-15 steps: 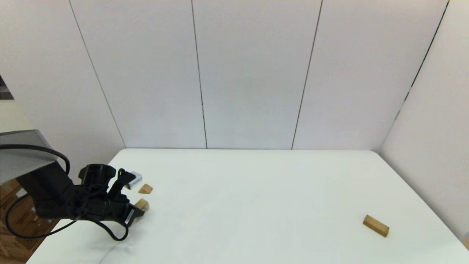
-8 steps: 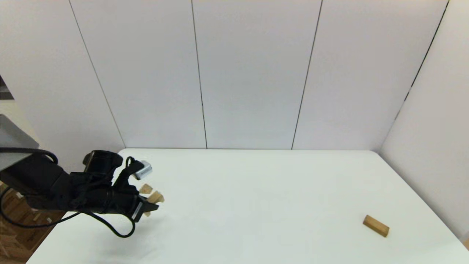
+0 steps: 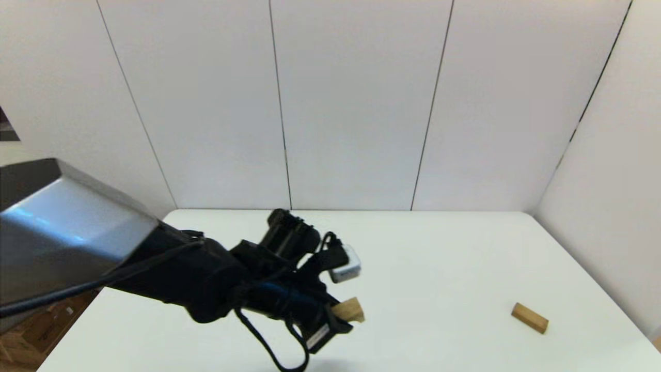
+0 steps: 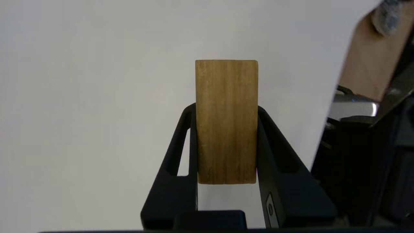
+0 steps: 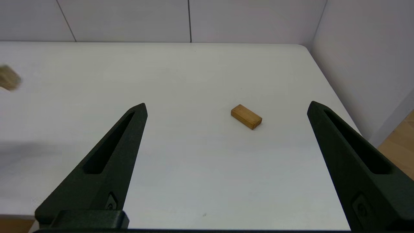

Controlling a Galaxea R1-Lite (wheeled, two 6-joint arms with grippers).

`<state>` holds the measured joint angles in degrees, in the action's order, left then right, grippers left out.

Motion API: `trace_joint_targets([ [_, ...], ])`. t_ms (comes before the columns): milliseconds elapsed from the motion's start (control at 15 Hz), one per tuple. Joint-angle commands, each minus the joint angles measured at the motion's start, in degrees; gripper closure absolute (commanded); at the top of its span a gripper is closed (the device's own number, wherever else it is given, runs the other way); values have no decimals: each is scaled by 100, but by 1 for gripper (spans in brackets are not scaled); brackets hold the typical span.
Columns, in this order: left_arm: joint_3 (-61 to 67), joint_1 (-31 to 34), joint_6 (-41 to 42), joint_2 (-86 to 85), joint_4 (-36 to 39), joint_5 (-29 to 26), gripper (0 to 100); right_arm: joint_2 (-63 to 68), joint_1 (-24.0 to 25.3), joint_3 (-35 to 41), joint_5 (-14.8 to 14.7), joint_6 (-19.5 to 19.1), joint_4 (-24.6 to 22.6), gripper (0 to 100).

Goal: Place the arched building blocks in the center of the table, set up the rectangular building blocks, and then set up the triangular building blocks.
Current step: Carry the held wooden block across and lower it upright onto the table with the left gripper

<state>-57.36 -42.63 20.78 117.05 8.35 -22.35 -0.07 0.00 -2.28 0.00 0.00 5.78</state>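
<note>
We count two tan wooden blocks: one held oblong block [image 4: 226, 121] and one solid rectangular bar [image 3: 530, 318] on one white table [image 3: 439, 258].

text: none legible | labels: none | brands: none | numbers: none

The left arm [image 3: 170, 274] is showing a matte black forearm under a silver-grey upper shell. Black cables are looping around its wrist. Its fingers [image 4: 278, 181] are looking black, long and slotted.
</note>
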Motion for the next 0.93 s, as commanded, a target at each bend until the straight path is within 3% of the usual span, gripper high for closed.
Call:
trace_joint_targets([
  [67,-1216,-518,637,1074,-1037,28,100,7,0,-1,0,0,2,0],
  [333,-1243,-334,1261,1329,-1213,55,100,7,0,-1,0,0,2,0],
  [667,-847,-52,1463,1364,-1169,28,100,7,0,-1,0,0,2,0],
  [933,-601,18,1499,1478,-686,-332,100,7,0,-1,0,0,2,0],
])
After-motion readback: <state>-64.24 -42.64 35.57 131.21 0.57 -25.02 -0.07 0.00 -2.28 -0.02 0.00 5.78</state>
